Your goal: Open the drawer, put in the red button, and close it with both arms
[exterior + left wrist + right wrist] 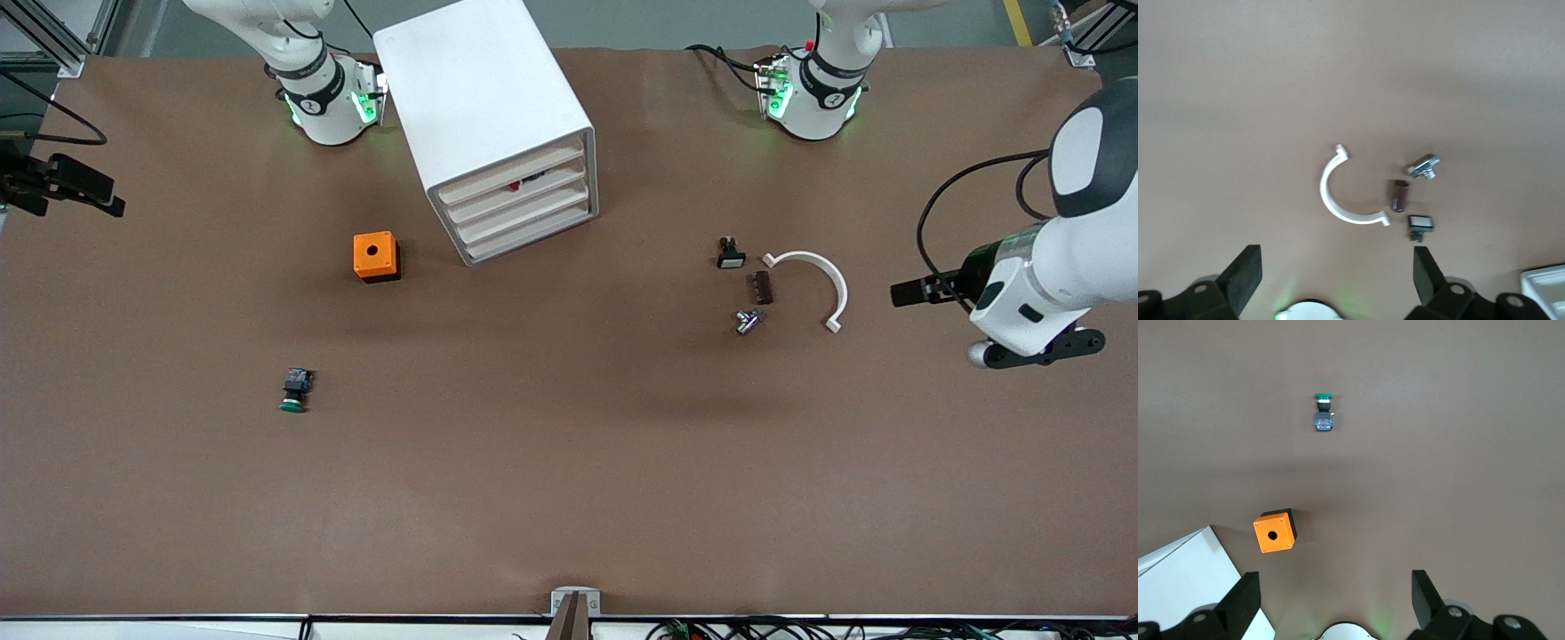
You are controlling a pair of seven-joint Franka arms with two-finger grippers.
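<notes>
Nearest the front camera, a green button is lying alone on the table. Farther back, a white clip and three small parts are sitting toward the left arm's end, an orange box toward the right arm's. The cabinet is standing farthest back, the red button already showing inside its top drawer, which is pushed in. The left tool is hanging over the table's end by the clip, the right tool over the table's other end, both spread fully wide and gripping nothing. Closing appears to be done; both arms are drawing back.
</notes>
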